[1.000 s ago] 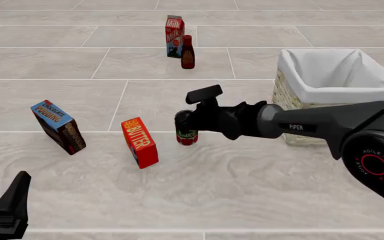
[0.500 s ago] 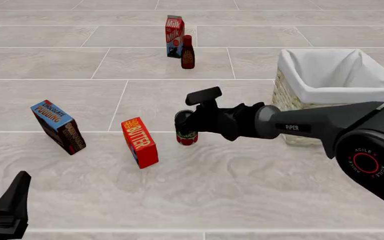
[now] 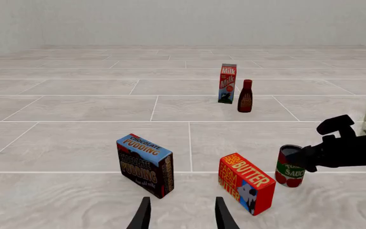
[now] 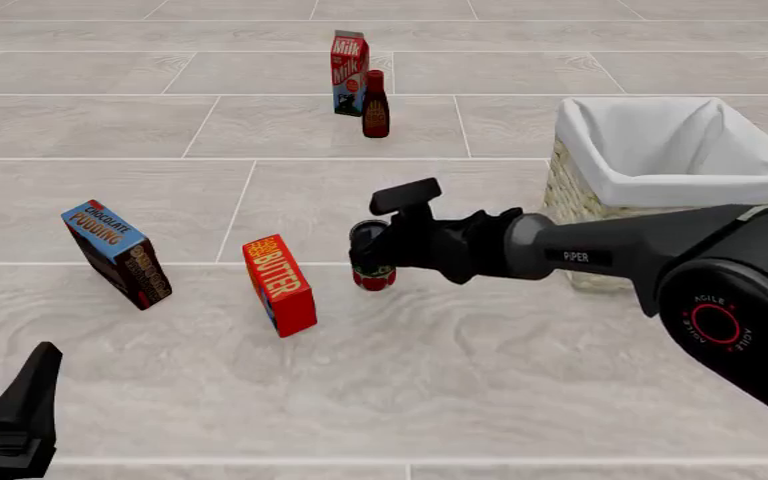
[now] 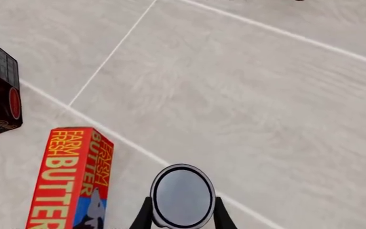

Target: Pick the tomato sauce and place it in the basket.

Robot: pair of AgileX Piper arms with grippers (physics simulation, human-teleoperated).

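Right pincer [image 4: 373,250] is on the tomato sauce can [image 4: 372,262] in my front view, reaching in from the right side with the arm stretched across in front of the basket [image 4: 584,200]. From the right wrist cam I'm looking straight down on the can's round metal top [image 5: 183,195], and one fingertip [image 5: 146,214] sits tight against each side of it, so the pincer is closed down around the can with no gap I can see. I can't tell from any view whether the can's base is on the surface or just off it.

The can is roughly mid-surface, just to the right of the Farm Fresh butter box [image 4: 280,284], which stands upright and a bit angled. The two are near each other but not touching. The basket is off to the right and a little farther back, well apart from the can.

Over on the left is the chocolate pudding box [image 4: 116,252], tilted. Way at the back there's a milk carton [image 4: 348,73] with a dark sauce bottle [image 4: 375,105] with a red cap right beside it.

Left pincer [image 4: 11,420] is parked low at the near left corner. In the left wrist cam its two fingertips [image 3: 143,217] are spread apart with nothing between them, pointing toward the pudding and butter boxes.
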